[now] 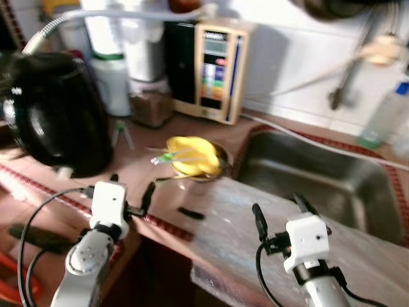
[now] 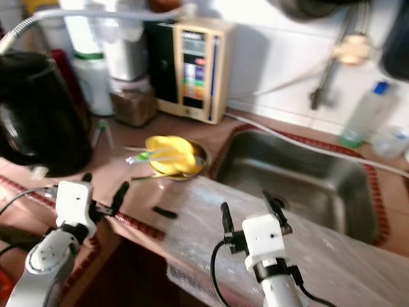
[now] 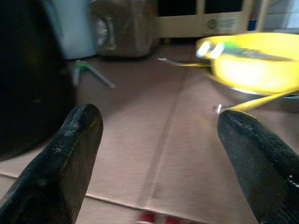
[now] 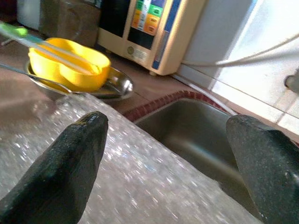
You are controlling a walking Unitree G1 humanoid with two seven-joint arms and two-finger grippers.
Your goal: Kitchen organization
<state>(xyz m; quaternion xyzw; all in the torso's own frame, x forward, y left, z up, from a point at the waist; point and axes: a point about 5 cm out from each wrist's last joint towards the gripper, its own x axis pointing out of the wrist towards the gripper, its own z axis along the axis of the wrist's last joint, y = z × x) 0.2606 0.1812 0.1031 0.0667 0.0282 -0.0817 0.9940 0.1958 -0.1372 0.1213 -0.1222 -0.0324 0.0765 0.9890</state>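
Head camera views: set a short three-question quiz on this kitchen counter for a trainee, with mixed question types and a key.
1. True or false: the yellow bowl sits inside the sink.
2. Multiple choice: which of these stands nearest the left gripper? A) the black kettle B) the clear bottle C) the beige appliance
3. Fill in: both the left gripper and the right gripper are ____ and hold nothing.

Key:
1. False. It rests in a metal dish on the counter, left of the sink.
2. A.
3. Open.
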